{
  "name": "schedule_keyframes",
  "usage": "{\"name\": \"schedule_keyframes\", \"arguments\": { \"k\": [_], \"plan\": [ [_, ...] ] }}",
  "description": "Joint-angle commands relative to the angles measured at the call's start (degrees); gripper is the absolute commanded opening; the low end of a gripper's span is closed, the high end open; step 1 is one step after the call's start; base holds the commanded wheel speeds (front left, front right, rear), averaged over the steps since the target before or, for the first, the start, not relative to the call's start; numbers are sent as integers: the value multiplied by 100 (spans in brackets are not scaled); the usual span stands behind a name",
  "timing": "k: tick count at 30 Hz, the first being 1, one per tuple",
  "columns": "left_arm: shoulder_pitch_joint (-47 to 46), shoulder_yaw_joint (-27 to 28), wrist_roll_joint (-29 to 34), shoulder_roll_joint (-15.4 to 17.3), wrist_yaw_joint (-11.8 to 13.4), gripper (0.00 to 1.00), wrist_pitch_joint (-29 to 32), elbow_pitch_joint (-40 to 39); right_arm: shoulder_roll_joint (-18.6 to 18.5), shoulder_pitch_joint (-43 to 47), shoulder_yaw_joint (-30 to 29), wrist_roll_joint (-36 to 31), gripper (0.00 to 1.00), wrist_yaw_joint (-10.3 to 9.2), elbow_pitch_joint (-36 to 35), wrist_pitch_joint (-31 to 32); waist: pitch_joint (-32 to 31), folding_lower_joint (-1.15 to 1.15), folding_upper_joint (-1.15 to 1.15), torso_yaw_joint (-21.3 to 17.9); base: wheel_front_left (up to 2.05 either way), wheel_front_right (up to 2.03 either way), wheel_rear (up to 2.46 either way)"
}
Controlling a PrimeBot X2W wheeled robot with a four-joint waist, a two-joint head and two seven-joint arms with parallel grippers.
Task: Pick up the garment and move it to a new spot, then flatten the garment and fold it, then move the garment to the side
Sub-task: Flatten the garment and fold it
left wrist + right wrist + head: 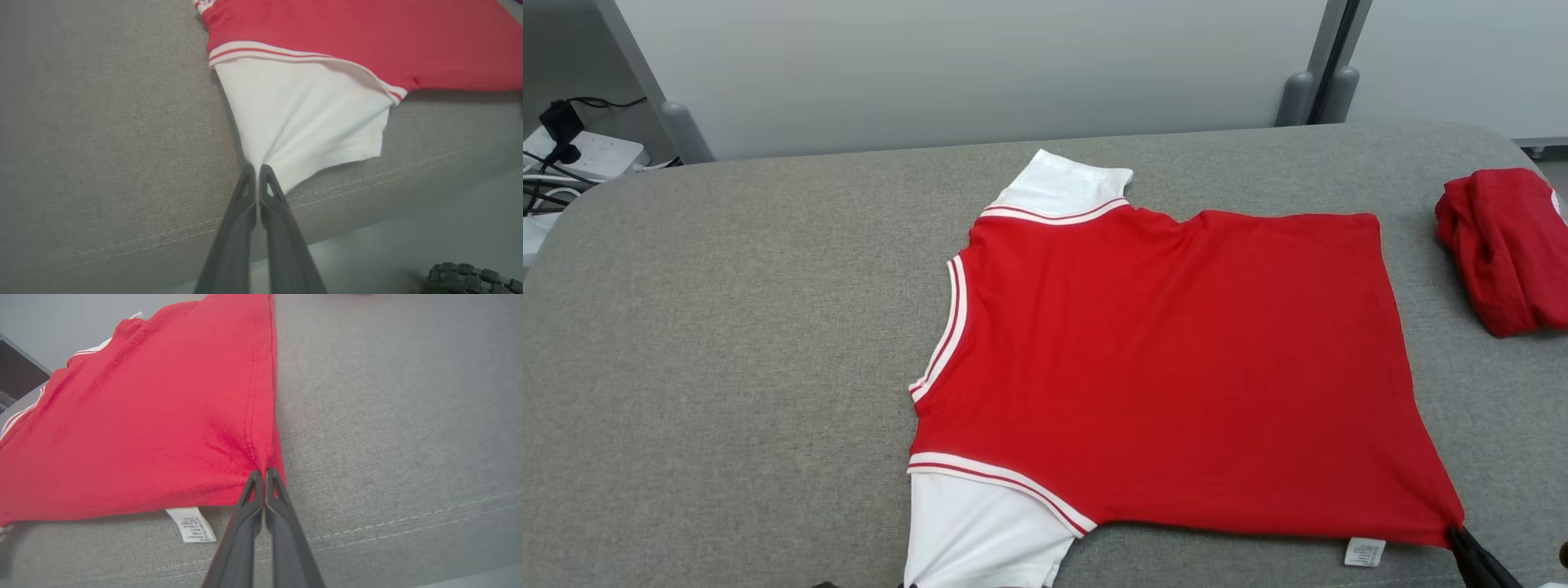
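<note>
The garment (pixel 1168 367) is a red T-shirt with white sleeves and striped trim, spread flat on the grey cushioned surface (pixel 727 343). In the left wrist view my left gripper (pixel 257 169) is shut on the tip of the near white sleeve (pixel 302 118), close to the surface's front edge. My right gripper (pixel 264 473) is shut on the near hem corner of the red body (pixel 163 416); in the head view its dark fingers (pixel 1474 555) meet the garment's lower right corner. A white care label (pixel 191 525) hangs out beside that corner.
A second red garment (pixel 1503 245), bundled up, lies at the far right of the surface. A white power strip with black cables (pixel 572 155) sits off the far left corner. Pale wall panels (pixel 972 65) rise behind. Bare grey cushion stretches left of the shirt.
</note>
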Motion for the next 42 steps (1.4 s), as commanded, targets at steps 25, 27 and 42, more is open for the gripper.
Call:
{"name": "schedule_keyframes", "arguments": {
  "k": [25, 27, 42],
  "plan": [
    [-85, 182, 14, 586, 222, 0, 665, -1969, -657, 648, -634, -368, 0, 8, -953, 522, 28, 0, 0, 12, 0, 0, 0],
    [-345, 189, 96, 500, 185, 0, 580, -1786, -590, 434, -652, -469, 0, 8, -856, 569, 70, 0, 0, 2, 0, 0, 0],
    [-2227, 153, 351, -143, -263, 0, 206, -377, -133, -1421, -776, -1023, 0, 8, 280, 772, 621, 0, 0, 124, 0, 0, 0]
  ]
}}
